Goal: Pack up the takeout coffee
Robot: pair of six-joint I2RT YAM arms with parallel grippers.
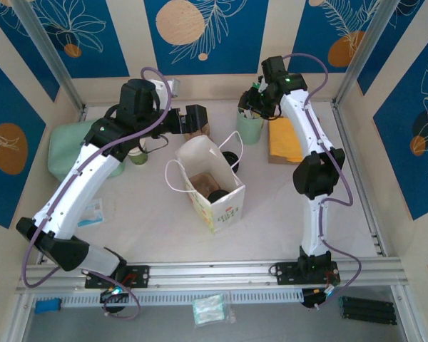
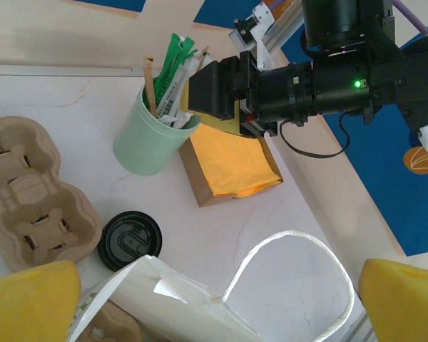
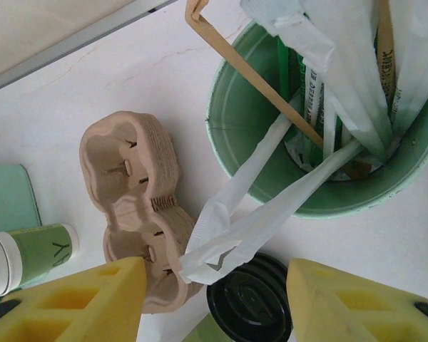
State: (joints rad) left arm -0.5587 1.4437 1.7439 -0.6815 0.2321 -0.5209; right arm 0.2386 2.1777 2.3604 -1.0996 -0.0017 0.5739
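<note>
The white table (image 1: 128,214) carries everything. At its middle stands the open white bag (image 1: 225,203), upright, with its handles spread. Toward the right rear the orange packet (image 2: 232,160) lies flat on a brown base. Behind the bag lies a stack of pulp carriers (image 2: 28,192). Between carriers and packet stands the mint holder (image 2: 146,139), upright and just beside the packet's corner. It is stuffed with wrapped straws (image 3: 271,206) and wooden stirrers.

The left gripper (image 2: 217,274) hangs above the bag's rear rim and handle, its yellow fingers spread wide and holding nothing. The right gripper (image 3: 214,267) hangs directly over the holder with its fingers partly apart. Two wrapper ends lie between them in its own view; whether they touch cannot be told, and nothing is clamped.

The coffee (image 1: 217,194) sits inside the bag, only its round black top visible from above, next to a brown insert (image 1: 202,178). A second cup (image 3: 36,249), green and white, stands left of the carriers. A third cup, green with a black lid (image 2: 128,241), stands on the table between carriers and bag, just beside the bag.
</note>
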